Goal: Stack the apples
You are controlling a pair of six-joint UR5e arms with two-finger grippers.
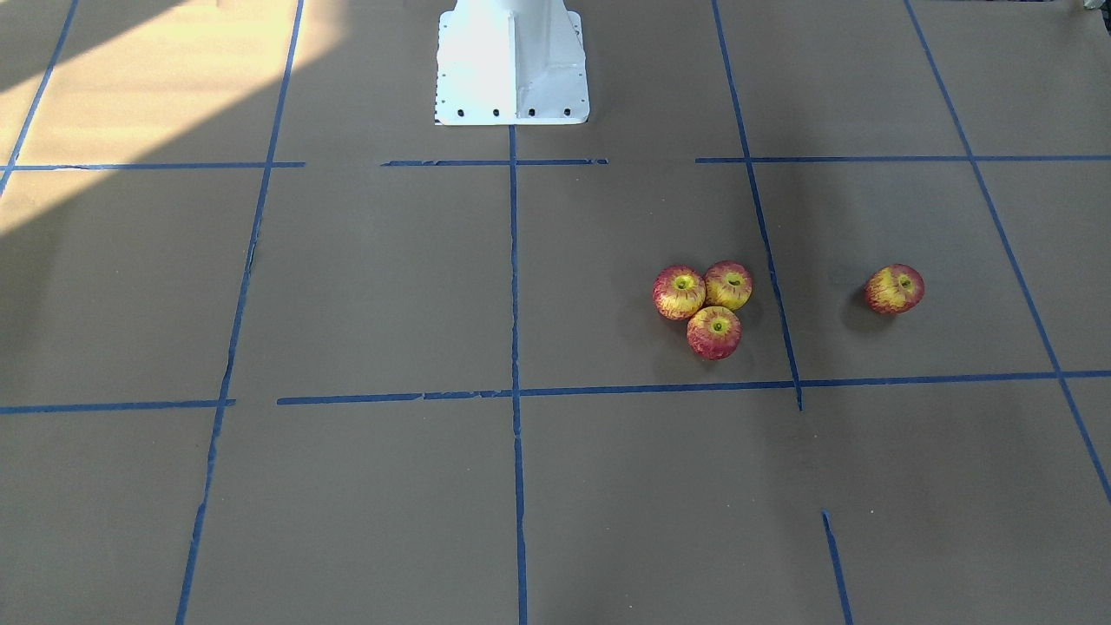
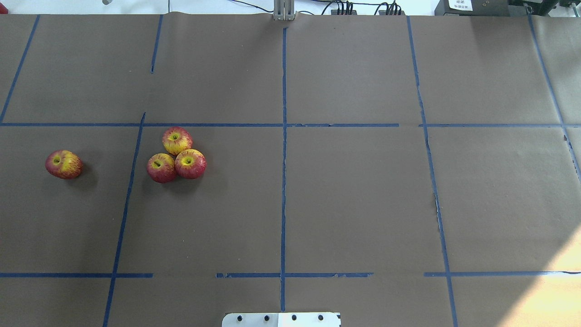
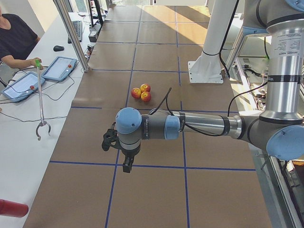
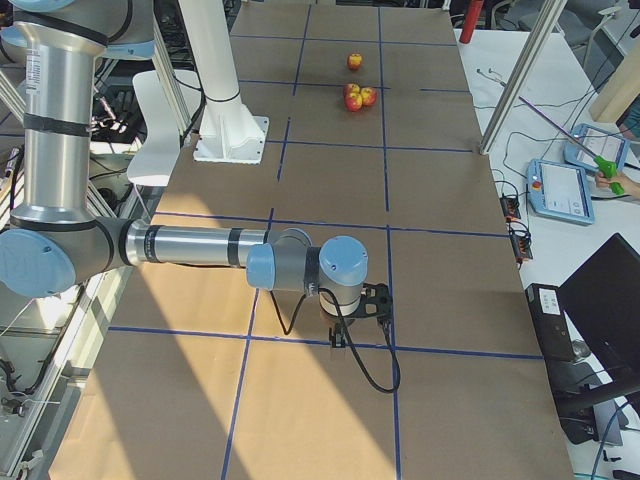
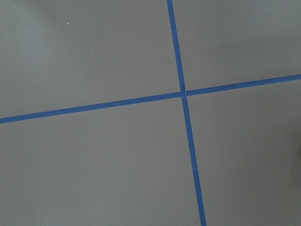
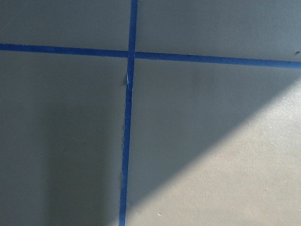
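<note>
- Left gripper and right gripper, each low centre in its side view: cannot tell whether claws are apart or together.
- Three small round red-yellow apples touch, left of centre overhead; fourth apple sits apart, far left.

My left arm and right arm stretch out level, left gripper and right gripper pointing straight down, jaws too small to read.
</note>
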